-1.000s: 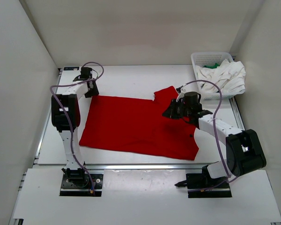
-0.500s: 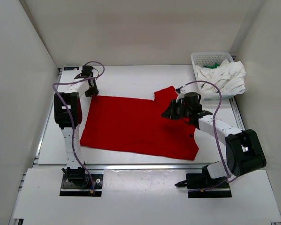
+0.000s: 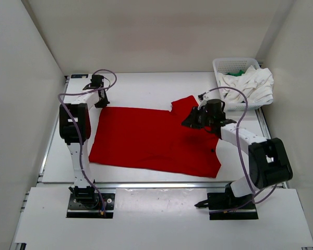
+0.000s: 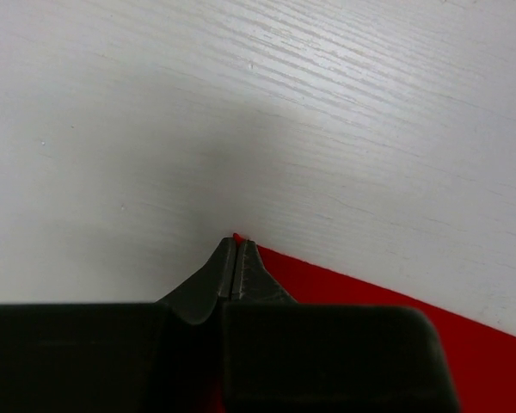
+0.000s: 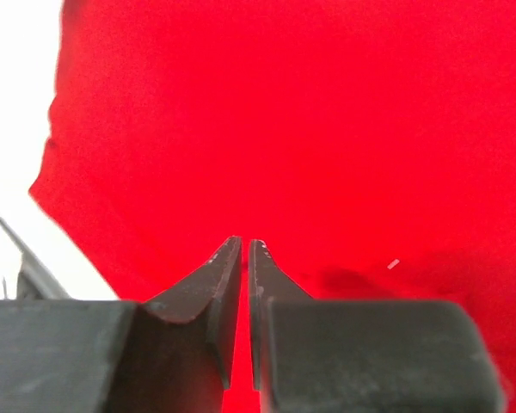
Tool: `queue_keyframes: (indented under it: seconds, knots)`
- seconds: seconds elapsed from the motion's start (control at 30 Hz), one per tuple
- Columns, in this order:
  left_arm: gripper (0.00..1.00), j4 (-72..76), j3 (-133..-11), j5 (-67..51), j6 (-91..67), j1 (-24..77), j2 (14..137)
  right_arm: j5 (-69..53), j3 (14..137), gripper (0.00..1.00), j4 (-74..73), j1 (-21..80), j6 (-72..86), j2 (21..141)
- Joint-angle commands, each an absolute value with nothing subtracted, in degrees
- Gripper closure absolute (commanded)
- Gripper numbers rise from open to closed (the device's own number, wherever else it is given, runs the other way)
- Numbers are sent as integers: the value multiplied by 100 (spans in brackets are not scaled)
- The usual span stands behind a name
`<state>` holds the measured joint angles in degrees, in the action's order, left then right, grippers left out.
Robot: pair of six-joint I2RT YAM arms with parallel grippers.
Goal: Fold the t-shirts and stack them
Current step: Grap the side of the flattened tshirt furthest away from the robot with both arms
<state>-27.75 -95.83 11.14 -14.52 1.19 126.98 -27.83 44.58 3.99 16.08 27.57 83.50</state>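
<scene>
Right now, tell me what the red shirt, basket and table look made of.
Red shirt: soft matte cloth, probably cotton knit; it lies limp with soft wrinkles.
Basket: white plastic, likely; rigid moulded mesh walls.
Table: white board with faint wood grain in the left wrist view, perhaps laminate or painted wood.

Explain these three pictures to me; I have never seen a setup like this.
Two white-and-black robot arms are bolted at the near edge of a white table. The wide picture looks down from above and behind them; the two close-ups come from a camera on each wrist, looking along its dark fingers. A bright red cloth t-shirt lies spread flat. The left pincer is closed at its far-left corner; whether it grips cloth is unclear. The right pincer, closed but for a slit, is over the shirt's right part. A white plastic mesh basket in the far-right corner holds a crumpled white t-shirt and a green t-shirt.
</scene>
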Motion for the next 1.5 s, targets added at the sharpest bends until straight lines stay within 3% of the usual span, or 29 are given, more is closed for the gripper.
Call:
queue_keyframes:
  seconds: [0.0, 0.1, 0.13, 0.6, 0.93, 1.33, 1.47]
  knots:
    - [99, -2515, -9151, 1021, -1573, 70, 12138, -2033, 5174, 87, 537, 1381, 2576, 8840]
    - [100, -2242, -8878, 906, -1705, 70, 11858, -1470, 5807, 69, 318, 1038, 2383, 9463]
    - [100, -2172, -8833, 897, -1714, 123, 11848, -1442, 6036, 68, 177, 968, 2347, 9640]
    - [100, -1855, -8491, 449, -1916, 106, 11681, -431, 9728, 67, -1853, 712, 1609, 12742]
    - [100, -1828, -8560, 386, -1951, 158, 11725, -676, 11222, 64, -2539, 764, 1574, 13727]
    - [100, -1784, -8525, 342, -1942, 149, 11716, -932, 12032, 73, -3067, 852, 1503, 14203]
    - [100, -1801, -8508, 360, -1951, 141, 11760, -1002, 12093, 81, -3076, 861, 1520, 14212]
